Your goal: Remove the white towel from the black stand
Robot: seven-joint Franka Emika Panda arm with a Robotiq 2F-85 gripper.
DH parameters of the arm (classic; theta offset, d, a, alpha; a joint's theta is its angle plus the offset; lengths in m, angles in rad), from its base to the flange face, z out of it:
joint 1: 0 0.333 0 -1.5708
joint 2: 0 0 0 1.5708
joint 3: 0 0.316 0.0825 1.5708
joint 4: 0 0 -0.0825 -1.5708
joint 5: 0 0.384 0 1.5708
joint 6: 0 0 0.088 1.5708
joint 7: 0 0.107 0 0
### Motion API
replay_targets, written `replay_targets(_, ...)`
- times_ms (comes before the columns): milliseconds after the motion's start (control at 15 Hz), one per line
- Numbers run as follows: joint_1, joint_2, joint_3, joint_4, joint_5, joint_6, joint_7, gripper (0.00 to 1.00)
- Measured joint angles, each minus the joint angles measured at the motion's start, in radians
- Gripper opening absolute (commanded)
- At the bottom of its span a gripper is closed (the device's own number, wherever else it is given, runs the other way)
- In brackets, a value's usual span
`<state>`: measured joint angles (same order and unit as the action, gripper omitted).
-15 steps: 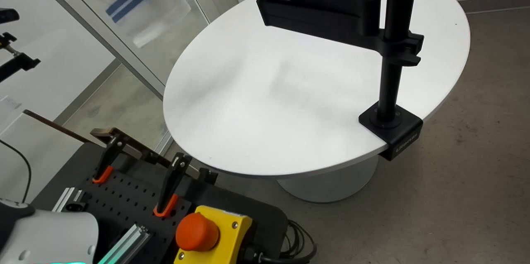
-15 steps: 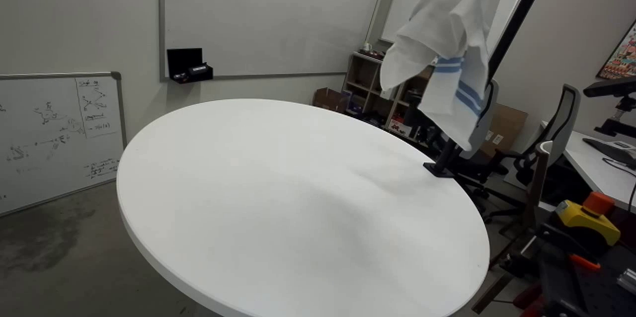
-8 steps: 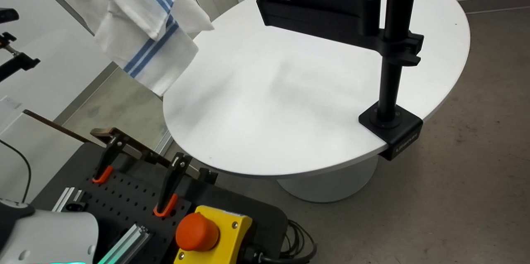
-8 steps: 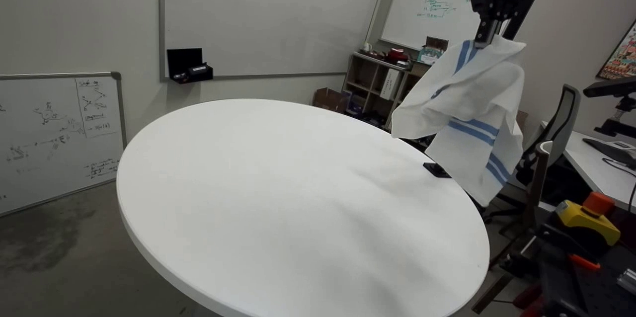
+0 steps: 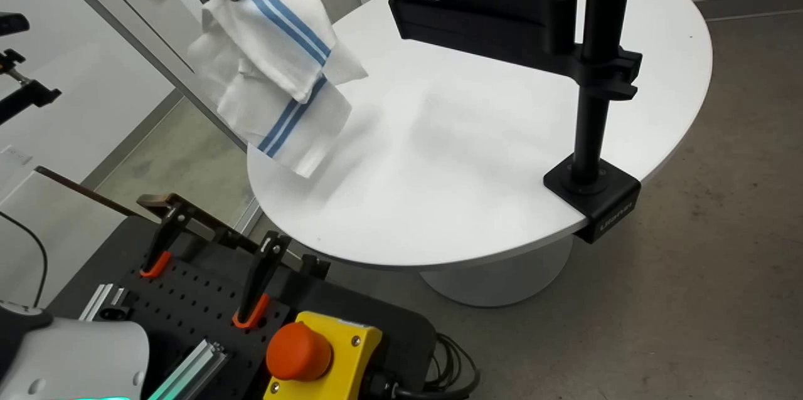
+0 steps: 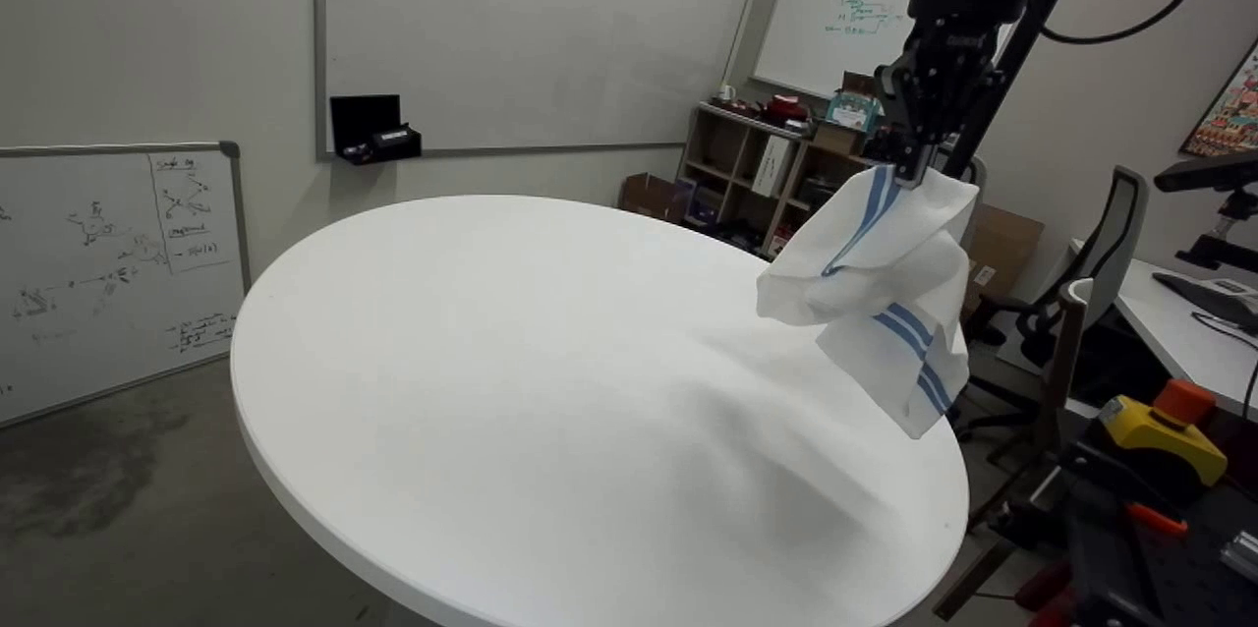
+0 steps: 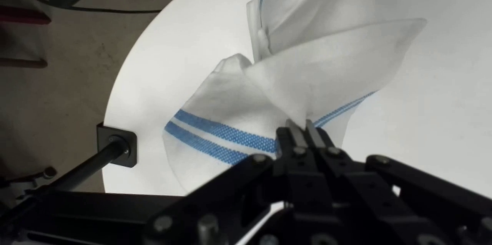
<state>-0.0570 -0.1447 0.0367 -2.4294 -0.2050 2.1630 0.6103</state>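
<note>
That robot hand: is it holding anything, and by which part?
The white towel, pinched near its top in the hand, beside a pair of blue stripes; the rest hangs down.

Towel [image 5: 276, 68] hangs from gripper [image 7: 305, 126]; table [image 5: 452, 155] beneath both; stand [image 7: 77, 174], apart from towel, on table rim, left of gripper in wrist view

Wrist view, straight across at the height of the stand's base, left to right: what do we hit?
Floor → black stand's base → strip of white tabletop → white towel → gripper, pinching the towel → a bit more towel → more tabletop.
</note>
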Motion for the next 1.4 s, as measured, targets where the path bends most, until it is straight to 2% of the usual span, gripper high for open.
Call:
replay_targets(600, 0.0, 0.05, -0.003, -0.003, -0.047, 0.055, 0.047, 0.99)
replay_targets(1400, 0.0, 0.045, -0.004, 0.008, -0.044, 0.054, 0.051, 1.0)
